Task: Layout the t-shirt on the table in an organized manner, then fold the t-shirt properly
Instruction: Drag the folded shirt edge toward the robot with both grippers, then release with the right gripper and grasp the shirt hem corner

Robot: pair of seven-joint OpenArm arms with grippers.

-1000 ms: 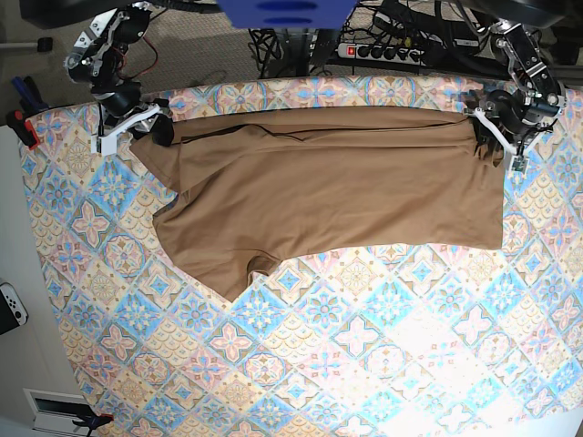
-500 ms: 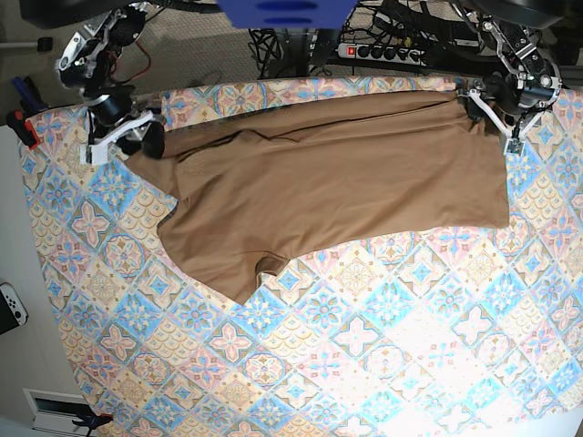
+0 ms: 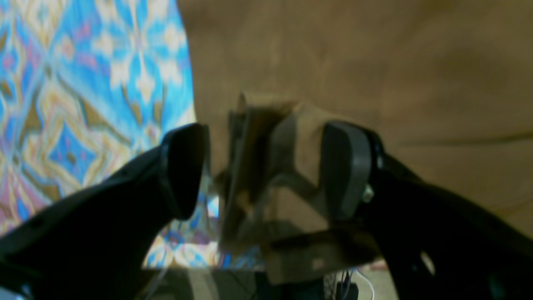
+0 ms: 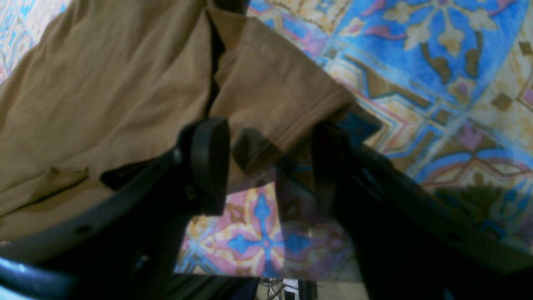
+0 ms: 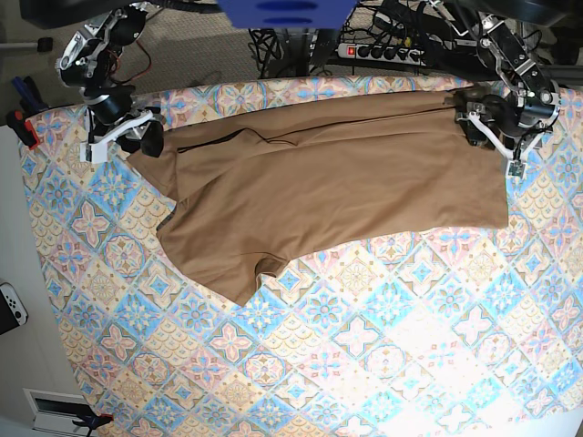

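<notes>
The tan-brown t-shirt (image 5: 328, 191) lies spread across the far half of the table (image 5: 364, 346), with one short sleeve pointing toward the near left. My left gripper (image 5: 478, 127) is at the shirt's far right corner. In the left wrist view it (image 3: 264, 166) is open, with a bunched bit of the shirt (image 3: 374, 62) standing between its fingers. My right gripper (image 5: 148, 138) is at the shirt's far left corner. In the right wrist view it (image 4: 270, 166) is open, and a hem of the shirt (image 4: 275, 96) shows between its fingers.
A power strip with cables (image 5: 383, 50) lies beyond the table's far edge. A red clamp (image 5: 23, 127) sits at the table's left corner. A white controller (image 5: 11, 305) lies off the table at the left. The table's left edge runs close to my right gripper.
The shirt's far edge has shifted toward the table's far edge and tilted. The left gripper has since come back a little toward the near side. The right gripper has stayed roughly where it was.
</notes>
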